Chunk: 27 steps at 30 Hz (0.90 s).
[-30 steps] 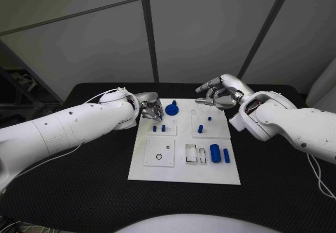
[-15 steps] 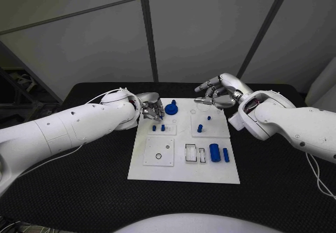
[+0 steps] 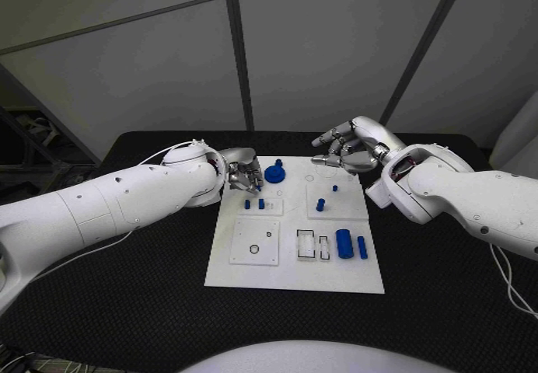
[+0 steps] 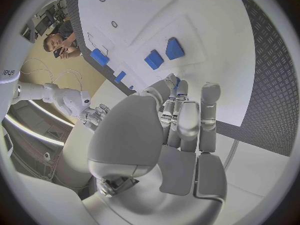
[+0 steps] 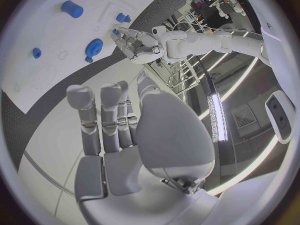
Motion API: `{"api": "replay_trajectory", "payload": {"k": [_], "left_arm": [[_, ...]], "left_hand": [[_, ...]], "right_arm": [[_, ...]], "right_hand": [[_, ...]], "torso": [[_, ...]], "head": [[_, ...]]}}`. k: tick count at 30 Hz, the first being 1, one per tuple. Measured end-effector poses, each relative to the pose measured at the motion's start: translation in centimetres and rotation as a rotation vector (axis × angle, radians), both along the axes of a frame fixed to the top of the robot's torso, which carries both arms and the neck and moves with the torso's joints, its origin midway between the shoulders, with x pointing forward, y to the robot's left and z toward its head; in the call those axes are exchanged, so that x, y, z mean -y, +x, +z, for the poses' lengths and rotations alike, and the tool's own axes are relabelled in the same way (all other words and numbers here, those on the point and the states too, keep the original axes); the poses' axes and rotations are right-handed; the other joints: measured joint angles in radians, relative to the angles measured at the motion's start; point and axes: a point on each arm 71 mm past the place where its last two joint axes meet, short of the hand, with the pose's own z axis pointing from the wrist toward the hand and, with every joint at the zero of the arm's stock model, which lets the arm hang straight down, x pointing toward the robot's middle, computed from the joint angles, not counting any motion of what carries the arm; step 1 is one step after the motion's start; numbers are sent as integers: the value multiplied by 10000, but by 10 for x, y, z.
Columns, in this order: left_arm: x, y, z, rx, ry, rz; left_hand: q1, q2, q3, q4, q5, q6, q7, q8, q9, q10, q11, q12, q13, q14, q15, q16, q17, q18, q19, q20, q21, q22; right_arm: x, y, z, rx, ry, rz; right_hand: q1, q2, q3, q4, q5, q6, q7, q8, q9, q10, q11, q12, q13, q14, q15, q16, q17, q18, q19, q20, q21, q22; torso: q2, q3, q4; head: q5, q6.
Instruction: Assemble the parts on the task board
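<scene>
Task board (image 3: 294, 276): white plate, centre of the black table (image 3: 134, 311), long side running away from the camera. Blue parts on it in the head view: a gear-shaped piece (image 3: 274, 172) near the board's upper edge; two small pegs (image 3: 256, 205) side by side on the upper-left raised tile; a single short peg (image 3: 321, 206) upright on the upper-right tile, with a tiny blue piece (image 3: 334, 189) just above it; a fat cylinder (image 3: 344, 244) and a slim pin (image 3: 362, 248) side by side at middle right. Lower-left tile (image 3: 256, 243) carries a small ring mark. Two open rectangular slots (image 3: 314, 245) sit just left of the cylinder.

Left hand (image 3: 242, 176): at the board's upper-left corner, just left of the gear, fingers curled together and pointing down. The left wrist view shows a sliver of blue at the fingertips (image 4: 175, 85); cannot tell whether it is pinched or merely behind them.

Right hand (image 3: 350, 149): above the board's upper-right corner, fingers bent, apart; nothing in it in the right wrist view.
</scene>
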Motion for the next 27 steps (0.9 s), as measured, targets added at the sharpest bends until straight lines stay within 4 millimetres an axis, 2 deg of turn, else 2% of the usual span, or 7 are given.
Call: {"api": "replay_trajectory", "payload": {"k": [3, 8, 12, 19, 22, 27], "left_arm": [[0, 1, 0, -33, 17, 9], [1, 1, -2, -103, 75, 17], [0, 0, -5, -184, 136, 51], [-1, 0, -5, -197, 163, 95], [-1, 1, -5, -195, 167, 107], [-2, 0, -5, -173, 158, 120]], "left_hand": [[-50, -50, 44, -44, -75, 0, 0, -2, -28, 0, 0, -62, -1, 0, 0, -38, -77, 0, -44, -27, -94, -43], [-190, -190, 121, -121, -78, -307, 140, -64, -170, -162, 162, -158, -23, -39, 39, -37, -154, 0, -93, 19, -94, -42], [-319, -318, 251, -167, -114, -880, 130, -64, -408, -253, 179, -199, -23, -39, 39, -37, -199, 0, -110, 36, -133, -42], [-422, -421, 345, -206, -114, -1001, 146, -64, -531, -380, 233, -199, -23, -4, 73, -37, -222, 0, -109, 35, -133, -41], [-422, -422, 362, -223, -114, -1020, 163, -64, -555, -415, 198, -199, -23, -4, 74, -37, -222, 1, -109, 35, -133, -41], [-539, -538, 482, -260, -114, -1432, 116, -64, -727, -486, 197, -199, -22, -4, 74, -37, -247, -1, -71, 73, -172, -41]], "right_arm": [[0, 0, 0, -3, -2, 2], [0, 0, 0, -7, -5, 3], [0, 0, 0, -10, -8, -1], [1, 0, 0, -12, -15, -19], [1, 0, 0, -14, -17, -25], [3, 1, -1, -32, -74, -100]], "right_hand": [[0, 0, 0, 0, 0, 0, 0, 0, 0, 0, 0, 0, 0, 0, 0, 0, 0, 0, 0, 0, 0, 0], [0, 0, 0, 0, 0, 0, 0, 0, 0, 0, 0, 0, 1, 0, 0, 0, -1, -1, 0, 0, 0, 1], [0, 0, 0, 0, 0, 0, 0, 0, 0, 0, 0, 0, -6, 0, 0, -61, -14, 0, 0, 0, 0, -23], [0, 0, 0, 0, 0, 0, 0, 0, 0, 0, 0, 0, -8, 0, 0, -61, -17, 0, 0, 0, 0, -28], [0, 0, 0, 0, 0, 0, 0, 0, 0, 0, 0, 0, -8, 0, 0, -61, -17, 0, 0, 0, 0, -28], [0, 0, 0, 0, 0, 0, 0, 0, 0, 0, 0, 0, -18, 0, 0, -143, -88, 0, 0, 0, -159, -127]], "torso": [[-1, -1, 0], [-1, -3, 2], [-1, -4, 2], [-7, -4, 4], [-7, -4, 6], [-7, -7, 6]], "head": [[-6, -7], [-12, -14], [-13, -22], [-16, -13], [-16, -9], [-16, -5]]}}
